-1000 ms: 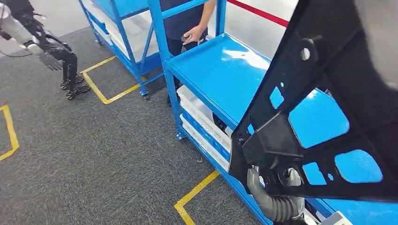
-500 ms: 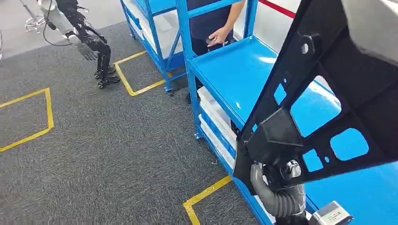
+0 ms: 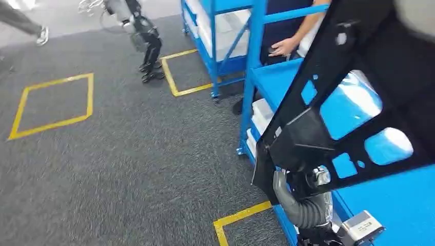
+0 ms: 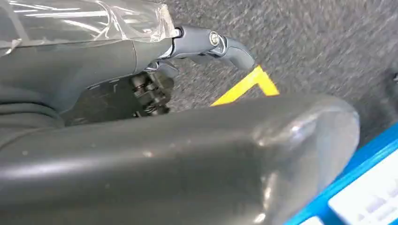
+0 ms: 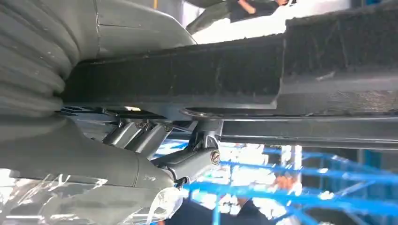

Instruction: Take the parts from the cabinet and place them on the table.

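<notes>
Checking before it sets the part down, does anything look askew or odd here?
The large black plastic panel with cut-outs hangs steeply tilted over the blue metal shelf cart, gripped at its lower end by the right robot hand. Nothing looks spilled or damaged.

I am seeing a grey carpet floor (image 3: 128, 169) with yellow tape squares (image 3: 54, 105) stuck on it. A blue cart (image 3: 405, 205) is standing on it, white bins (image 3: 261, 115) sitting on its lower shelf.

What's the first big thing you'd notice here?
A big black part with cut-out holes fills the right side of the head view, held up by the robot's right hand over the blue shelf cart. Far off on the grey carpet stands another robot.
</notes>
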